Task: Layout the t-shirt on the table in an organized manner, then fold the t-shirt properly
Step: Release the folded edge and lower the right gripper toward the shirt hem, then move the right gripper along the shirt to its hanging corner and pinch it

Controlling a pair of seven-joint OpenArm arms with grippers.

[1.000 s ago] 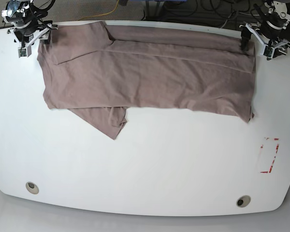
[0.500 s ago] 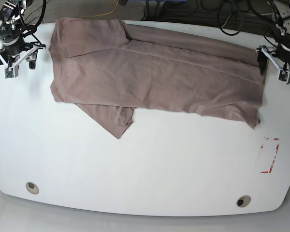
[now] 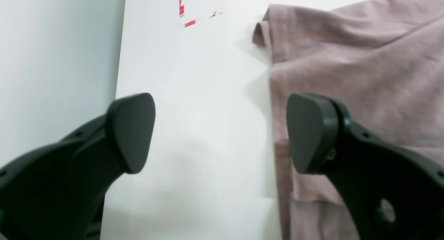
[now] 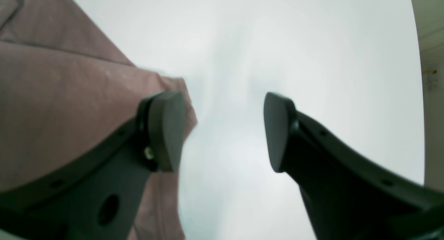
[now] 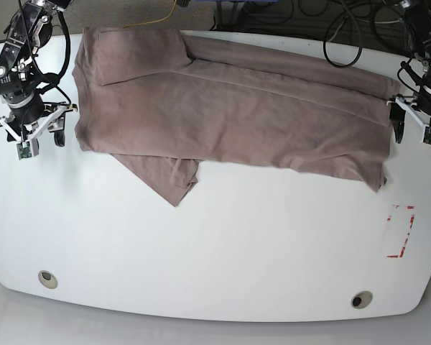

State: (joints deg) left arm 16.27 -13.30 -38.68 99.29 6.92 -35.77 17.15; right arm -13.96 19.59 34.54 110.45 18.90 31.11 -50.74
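Note:
The mauve-brown t-shirt (image 5: pixel 230 108) lies spread across the back half of the white table (image 5: pixel 223 244), with one sleeve (image 5: pixel 171 178) pointing toward the front. My right gripper (image 5: pixel 38 144) hovers open and empty just off the shirt's left edge; in the right wrist view its fingers (image 4: pixel 166 129) straddle the shirt's corner (image 4: pixel 69 94) and bare table (image 4: pixel 277 42). My left gripper (image 5: pixel 419 136) is open and empty beside the shirt's right edge. In its wrist view, one finger (image 3: pixel 310 132) hangs over the fabric (image 3: pixel 364 59) and the other over the table's edge (image 3: pixel 119 73).
A red tape rectangle (image 5: pixel 401 230) marks the table at front right, also seen as red tape (image 3: pixel 194 11) ahead of the left gripper. Two grommet holes (image 5: pixel 48 279) (image 5: pixel 360 299) sit near the front edge. Cables (image 5: pixel 287 14) lie behind the table.
Both grippers left the shirt's far corners and moved outward and toward the front along its sides. The shirt shifted slightly right and settled flat.

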